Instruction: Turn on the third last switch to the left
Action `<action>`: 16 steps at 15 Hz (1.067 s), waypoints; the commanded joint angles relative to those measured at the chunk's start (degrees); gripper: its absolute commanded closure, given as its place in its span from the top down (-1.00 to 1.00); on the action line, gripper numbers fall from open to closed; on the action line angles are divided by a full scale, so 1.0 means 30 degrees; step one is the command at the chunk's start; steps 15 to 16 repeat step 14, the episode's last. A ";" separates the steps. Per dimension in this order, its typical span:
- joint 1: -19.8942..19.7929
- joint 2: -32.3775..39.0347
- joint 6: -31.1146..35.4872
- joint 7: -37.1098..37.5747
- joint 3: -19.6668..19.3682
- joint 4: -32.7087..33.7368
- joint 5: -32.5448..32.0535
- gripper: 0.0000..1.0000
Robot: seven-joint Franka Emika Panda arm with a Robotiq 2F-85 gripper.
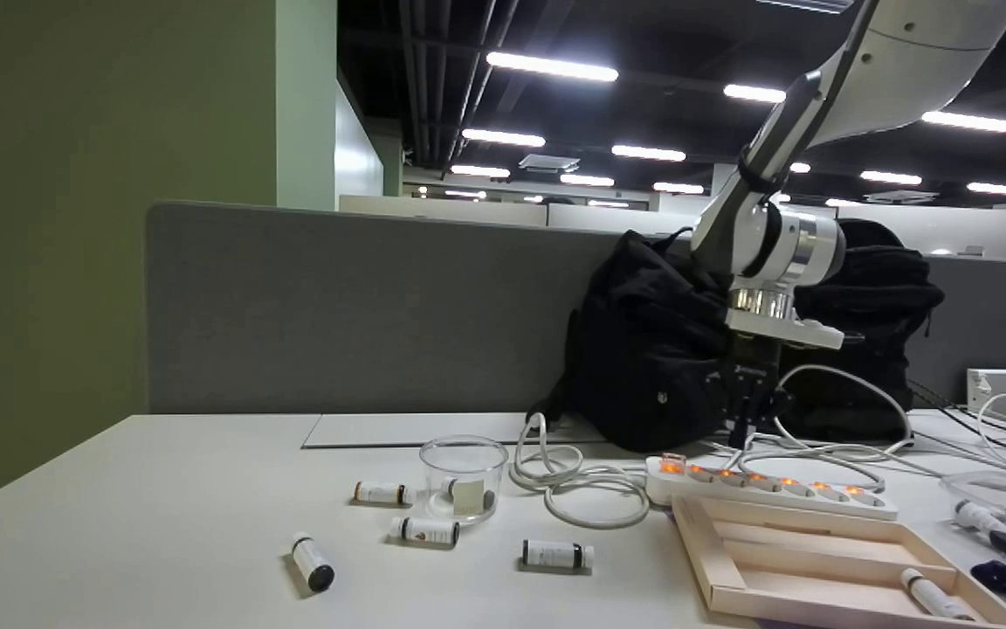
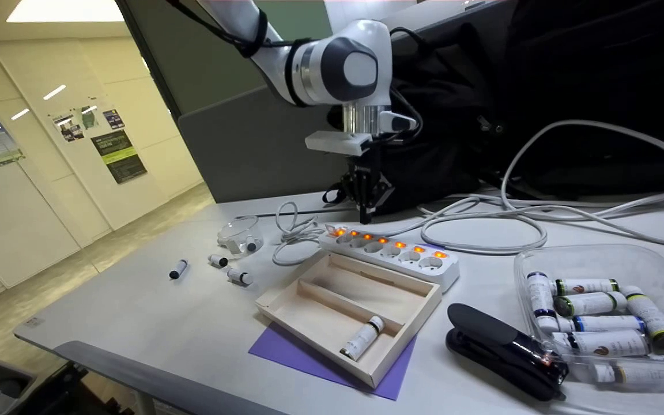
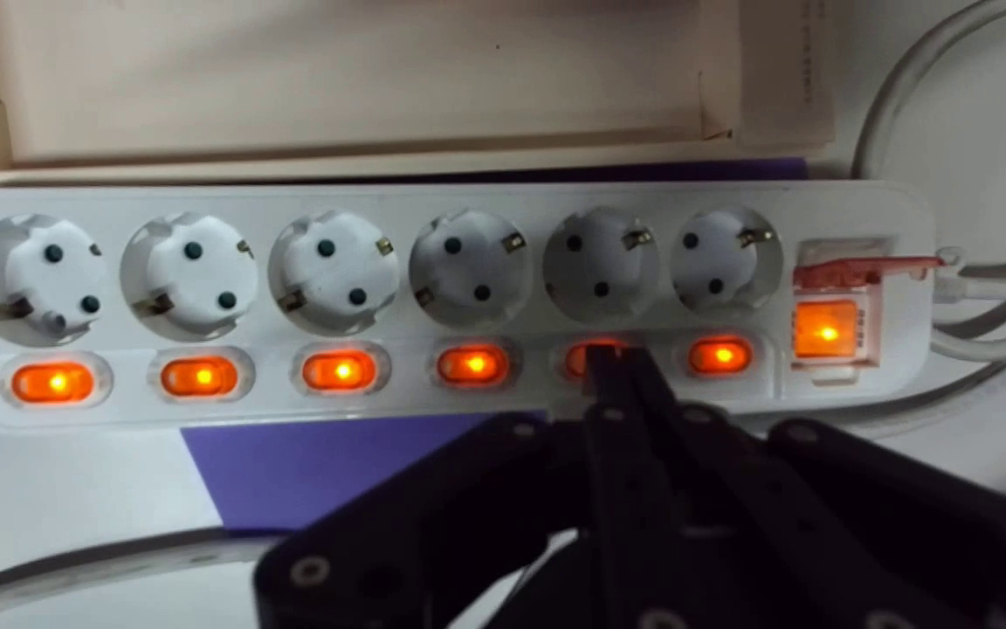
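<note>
Orange light fills all six oval switches (image 3: pixel 474 364) of the white power strip (image 3: pixel 409 345) — one partly hidden by the fingertips (image 3: pixel 604 369) in the wrist view. The strip lies just beside the pale tray (image 3: pixel 381 87); the gripper (image 3: pixel 616 354) hangs nearby, narrow, tips together.

A shallow wooden tray (image 2: pixel 309 314) is flanking the white plastic power strip (image 3: pixel 540 319). Open air is spanning its round sockets (image 3: pixel 471 271).
</note>
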 commanded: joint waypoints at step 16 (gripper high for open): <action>0.0288 -0.4865 -0.2971 -0.0113 -0.1212 0.0011 -0.1563 0.94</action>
